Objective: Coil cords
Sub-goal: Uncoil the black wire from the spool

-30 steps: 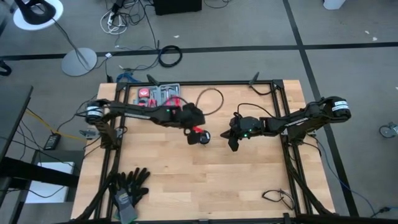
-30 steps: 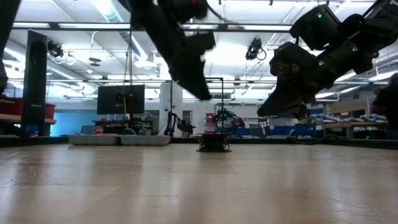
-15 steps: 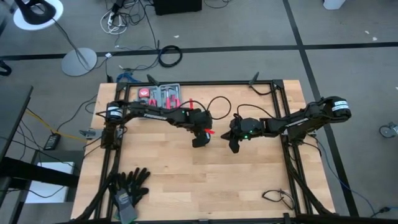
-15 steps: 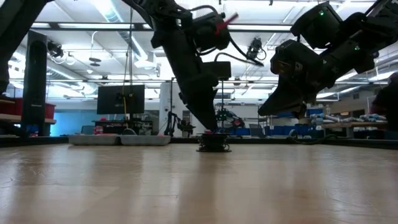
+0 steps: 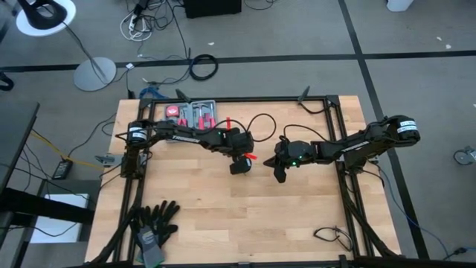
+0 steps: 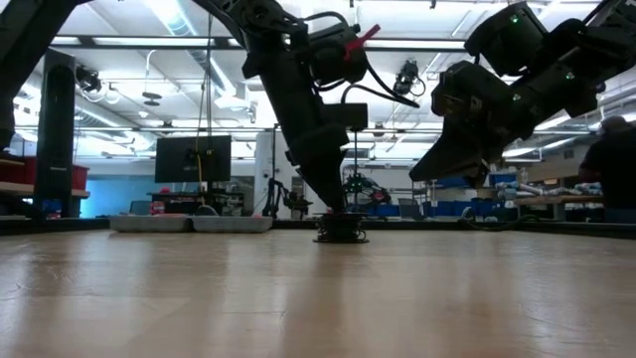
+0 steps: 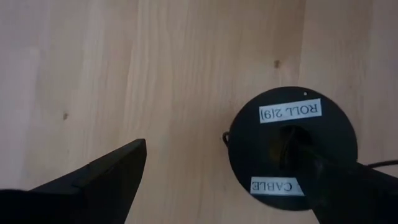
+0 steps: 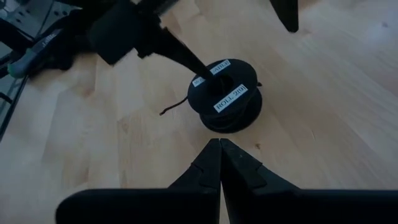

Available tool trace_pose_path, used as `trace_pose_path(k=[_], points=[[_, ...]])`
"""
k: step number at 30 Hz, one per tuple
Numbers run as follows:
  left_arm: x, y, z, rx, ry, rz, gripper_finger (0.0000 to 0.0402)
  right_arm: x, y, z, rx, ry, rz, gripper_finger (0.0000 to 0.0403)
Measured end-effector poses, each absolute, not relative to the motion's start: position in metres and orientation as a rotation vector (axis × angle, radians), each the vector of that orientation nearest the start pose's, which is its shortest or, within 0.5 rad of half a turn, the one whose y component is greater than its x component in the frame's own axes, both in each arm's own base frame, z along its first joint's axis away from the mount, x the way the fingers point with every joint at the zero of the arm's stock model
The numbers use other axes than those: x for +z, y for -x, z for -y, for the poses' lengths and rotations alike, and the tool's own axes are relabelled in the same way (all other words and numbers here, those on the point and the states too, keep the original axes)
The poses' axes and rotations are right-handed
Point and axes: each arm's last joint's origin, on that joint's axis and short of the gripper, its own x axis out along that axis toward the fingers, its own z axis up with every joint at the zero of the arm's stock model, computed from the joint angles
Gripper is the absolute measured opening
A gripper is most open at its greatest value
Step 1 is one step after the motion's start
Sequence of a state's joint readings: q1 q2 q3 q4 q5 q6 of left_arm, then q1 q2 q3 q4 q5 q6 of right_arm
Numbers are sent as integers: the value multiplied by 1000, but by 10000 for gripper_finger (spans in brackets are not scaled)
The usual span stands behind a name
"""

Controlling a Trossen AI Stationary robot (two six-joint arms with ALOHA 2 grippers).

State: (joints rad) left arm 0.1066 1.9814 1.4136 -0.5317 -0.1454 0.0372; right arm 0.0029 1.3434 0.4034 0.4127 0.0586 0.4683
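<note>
A black spool (image 7: 291, 148) with white labels lies flat on the wooden table (image 5: 297, 216) near its middle, the cords wound on it. A short loose wire end (image 8: 175, 106) sticks out of its side. My left gripper (image 5: 239, 165) is open and stands over the spool from above, hiding it in the high view. In the low view the spool (image 6: 340, 231) sits under the left fingers (image 6: 328, 189). My right gripper (image 8: 220, 147) is shut, raised off the table to the right of the spool and pointing at it. My left gripper has one finger (image 7: 341, 182) slanting down from above into the spool's centre hole (image 7: 283, 134). The other finger (image 7: 102, 177) stands outside the spool, well apart from its rim. The spool lies flat on the table. Whether the finger touches the hole's wall I cannot tell.
A tray of red-handled tools (image 5: 192, 114) sits at the table's far left. Black gloves (image 5: 153, 222) lie at the near left corner, a pair of safety glasses at the near right. Bare wood lies in front of the spool.
My left gripper has come down and a little toward the table's right, onto the spool, tipping more steeply downward, its fingers still open. The spool has stayed where it was. Most of the move fell in the earlier half of the second.
</note>
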Motion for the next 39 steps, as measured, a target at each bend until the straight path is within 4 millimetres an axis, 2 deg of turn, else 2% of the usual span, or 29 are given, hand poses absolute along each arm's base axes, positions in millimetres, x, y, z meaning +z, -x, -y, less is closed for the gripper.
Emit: trace_pose_path(k=[14, 17, 20, 25, 29, 32, 36, 39], points=[[172, -408, -47, 217, -42, -1107, 396, 153, -239, -1, -155, -452, -461, 7], [172, -408, -47, 218, -41, -1108, 396, 161, -242, -9, -88, -442, -394, 8], [172, -408, -47, 218, -41, -1106, 396, 163, -243, -20, -20, -357, -376, 8], [172, -408, -47, 221, -39, -1102, 396, 155, -245, -35, 31, -275, -399, 14], [172, -409, -47, 222, -39, -1095, 396, 140, -257, -42, 1, -236, -457, 26], [173, -409, -47, 223, -39, -1088, 396, 131, -276, -45, -39, -183, -484, 34], [173, -409, -47, 222, -39, -1095, 396, 127, -298, -45, -88, -155, -524, 33], [173, -409, -47, 222, -39, -1094, 396, 131, -308, -43, -111, -138, -605, 26]])
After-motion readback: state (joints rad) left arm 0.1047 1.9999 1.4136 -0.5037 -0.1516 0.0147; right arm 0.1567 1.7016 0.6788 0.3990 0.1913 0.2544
